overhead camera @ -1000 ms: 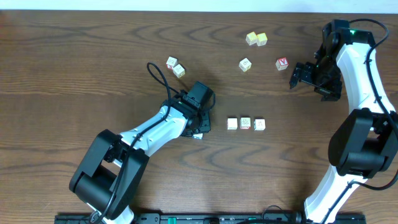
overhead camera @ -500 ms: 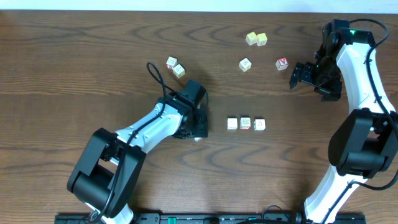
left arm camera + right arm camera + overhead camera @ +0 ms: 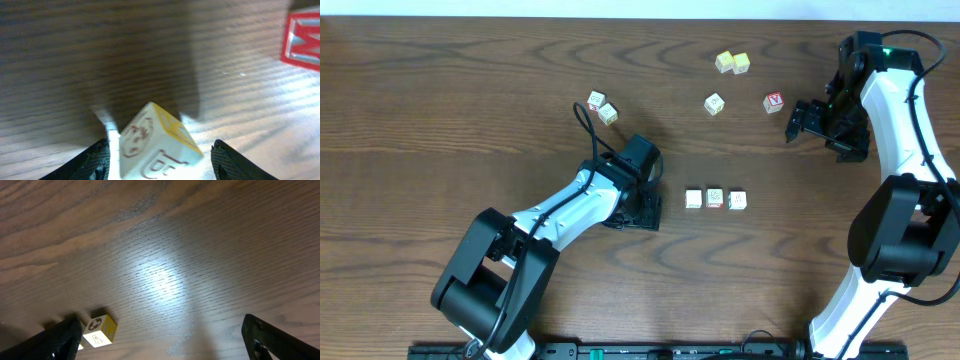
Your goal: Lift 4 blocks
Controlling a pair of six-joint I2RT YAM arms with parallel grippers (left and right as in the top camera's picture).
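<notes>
Blocks of pale wood lie in several spots on the wooden table (image 3: 440, 80). A row of three (image 3: 715, 198) sits side by side, just apart, right of centre. The fourth block (image 3: 152, 142), white-faced with reddish prints and a yellow side, rests just left of that row, turned corner-first toward the left wrist camera. The left gripper (image 3: 642, 212) stands over it with jaws spread. Its fingers (image 3: 97, 160) flank the cube, bare wood showing on both sides, and neither touches it. From overhead the gripper hides this cube. Farther back, a pair of cubes (image 3: 602, 107) sits close together at left. Two yellowish cubes (image 3: 732, 63) lie near the far edge, with a lone pale cube (image 3: 714, 103) and a red-lettered cube (image 3: 774, 101) in front of them. The right gripper (image 3: 798, 122) hovers just right of the red-lettered cube, jaws wide apart, holding nothing.
</notes>
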